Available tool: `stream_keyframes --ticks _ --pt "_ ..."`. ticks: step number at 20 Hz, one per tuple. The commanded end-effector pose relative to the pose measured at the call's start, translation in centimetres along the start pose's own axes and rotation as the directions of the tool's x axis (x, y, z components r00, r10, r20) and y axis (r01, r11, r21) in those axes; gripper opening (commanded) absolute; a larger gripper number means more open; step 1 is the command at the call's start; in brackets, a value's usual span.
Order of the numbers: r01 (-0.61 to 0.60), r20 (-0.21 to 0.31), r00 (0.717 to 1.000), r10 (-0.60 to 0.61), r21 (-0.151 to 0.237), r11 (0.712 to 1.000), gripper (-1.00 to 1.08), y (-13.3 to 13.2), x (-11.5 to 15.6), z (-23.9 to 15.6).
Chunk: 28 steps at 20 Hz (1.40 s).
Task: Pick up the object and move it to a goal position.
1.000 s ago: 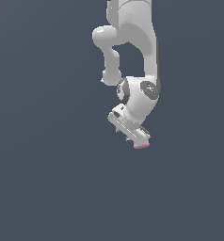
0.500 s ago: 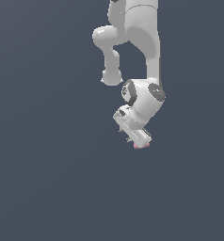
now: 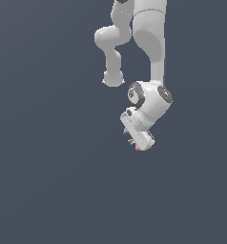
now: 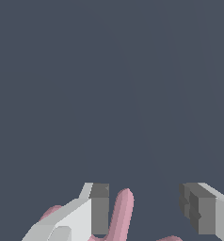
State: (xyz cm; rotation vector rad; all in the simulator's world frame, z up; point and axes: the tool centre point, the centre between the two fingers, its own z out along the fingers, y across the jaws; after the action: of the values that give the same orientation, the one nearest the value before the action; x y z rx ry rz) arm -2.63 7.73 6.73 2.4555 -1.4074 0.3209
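Observation:
In the exterior view the white gripper (image 3: 140, 142) hangs in mid-air, tilted, with the small pale-pink object (image 3: 136, 147) showing at its tip. In the wrist view the gripper (image 4: 149, 209) has its two grey-padded fingers (image 4: 100, 207) apart, and the pink object (image 4: 121, 214) sits between them. One pink stub stands up against one pad, and more pink shows at the frame edge near the other pad. Most of the object is hidden below the frame and behind the fingers. The gripper is open around part of it and does not hold it.
Only a plain dark grey-blue background shows around the arm (image 3: 151, 43) in both views. No table, goal marker or other object is visible.
The wrist and gripper have drifted a little toward the exterior view's right and turned slightly, without carrying the pink object.

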Motion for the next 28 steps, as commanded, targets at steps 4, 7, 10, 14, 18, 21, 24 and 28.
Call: stream_keyframes --ticks 4,7,10,14,18,21,24,28 --pt "-0.097 -0.039 0.995 0.097 0.007 0.995 0.28 -0.2 -0.8 0.1" --pt "-0.148 -0.059 0.987 0.148 0.015 0.989 0.28 -0.4 -1.2 0.1" --pt "-0.198 -0.078 0.977 0.199 0.027 0.98 0.28 -0.5 -1.6 0.1" --pt "-0.254 -0.099 0.961 0.258 0.043 0.966 0.28 -0.7 -2.1 0.1" --pt "-0.297 -0.113 0.947 0.302 0.058 0.953 0.28 -0.8 -2.4 0.0" --pt "-0.319 -0.121 0.938 0.325 0.067 0.945 0.28 -0.9 -2.6 0.0" --pt "-0.335 -0.125 0.931 0.342 0.074 0.939 0.28 -0.9 -2.7 0.0" --pt "-0.344 -0.128 0.927 0.351 0.078 0.936 0.28 -1.0 -2.8 -0.1"
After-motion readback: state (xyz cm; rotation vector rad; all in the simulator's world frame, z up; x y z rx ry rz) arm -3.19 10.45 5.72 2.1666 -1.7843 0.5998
